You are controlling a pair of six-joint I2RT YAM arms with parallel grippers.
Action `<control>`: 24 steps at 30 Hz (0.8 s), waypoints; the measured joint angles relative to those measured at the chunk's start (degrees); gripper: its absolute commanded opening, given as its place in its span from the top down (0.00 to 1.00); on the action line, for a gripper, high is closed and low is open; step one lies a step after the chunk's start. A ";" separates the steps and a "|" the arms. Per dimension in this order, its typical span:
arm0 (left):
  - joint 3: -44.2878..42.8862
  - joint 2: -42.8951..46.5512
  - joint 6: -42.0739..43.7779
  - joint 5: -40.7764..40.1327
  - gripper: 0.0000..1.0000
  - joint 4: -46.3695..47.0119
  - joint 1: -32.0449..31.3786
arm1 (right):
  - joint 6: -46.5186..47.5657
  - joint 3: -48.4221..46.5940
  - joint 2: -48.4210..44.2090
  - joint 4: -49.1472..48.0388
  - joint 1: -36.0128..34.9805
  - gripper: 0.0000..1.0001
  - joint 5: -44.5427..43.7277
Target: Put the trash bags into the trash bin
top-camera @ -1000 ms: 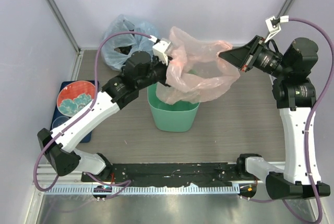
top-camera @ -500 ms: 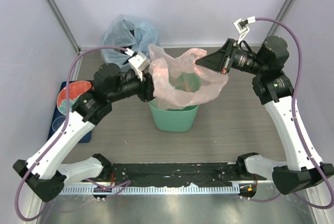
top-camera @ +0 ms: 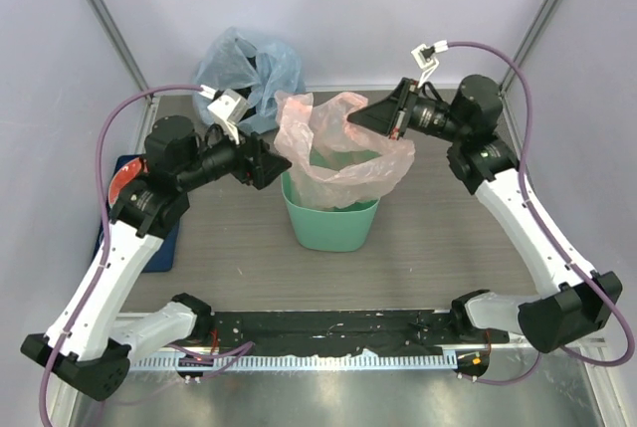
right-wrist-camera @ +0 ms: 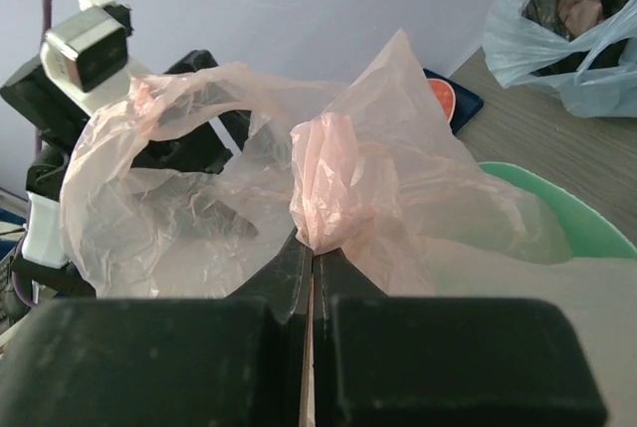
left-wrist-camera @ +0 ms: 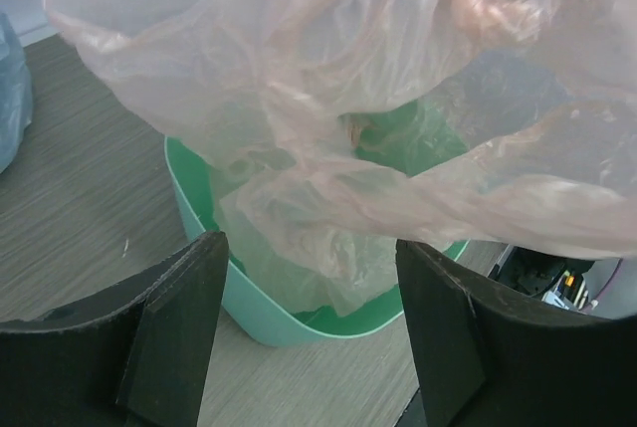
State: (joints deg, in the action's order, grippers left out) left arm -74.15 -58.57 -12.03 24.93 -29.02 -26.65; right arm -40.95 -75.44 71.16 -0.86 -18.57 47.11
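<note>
The pale-pink trash bag (top-camera: 333, 148) hangs crumpled over the mint-green trash bin (top-camera: 330, 226), its lower folds sagging inside the mouth. My right gripper (top-camera: 352, 120) is shut on a bunched edge of the bag at the bin's far right, holding it up. In the right wrist view the pinched wad of the trash bag (right-wrist-camera: 328, 188) rises straight out of the gripper (right-wrist-camera: 312, 250). My left gripper (top-camera: 281, 165) stands open just left of the bin, apart from the bag. Its fingers (left-wrist-camera: 171, 332) frame the bag (left-wrist-camera: 348, 99) and the bin's rim (left-wrist-camera: 249, 303), with nothing between them.
A bulging pale-blue bag (top-camera: 244, 69) sits at the back left by the wall. A red patterned plate (top-camera: 121, 180) lies on a blue tray (top-camera: 167, 246) at the left, partly under my left arm. Walls close in the table at the back and on both sides.
My left gripper opened, let go of the bag and drew back to the left. My right gripper carried its edge leftward over the bin, and the bag sank lower into it.
</note>
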 measured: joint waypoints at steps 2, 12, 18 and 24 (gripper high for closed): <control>0.70 1.49 -0.04 0.20 0.24 -0.04 0.70 | 0.04 1.42 0.94 -2.14 -2.43 0.99 -1.31; 0.85 5.81 -0.15 -3.21 0.00 -2.99 2.84 | 5.07 6.88 2.38 -3.87 -8.41 0.99 -8.74; -3.74 5.77 -3.08 -3.13 0.00 -5.55 3.13 | 15.65 5.16 1.84 3.34 -7.93 0.99 -11.43; -12.09 2.47 -4.98 0.13 0.00 -5.31 3.17 | 21.84 0.09 1.14 9.18 -7.89 0.99 -13.31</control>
State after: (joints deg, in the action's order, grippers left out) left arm -86.24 -56.10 -17.02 25.06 -34.33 -23.49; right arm -19.11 -75.35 72.29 8.32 -26.46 33.80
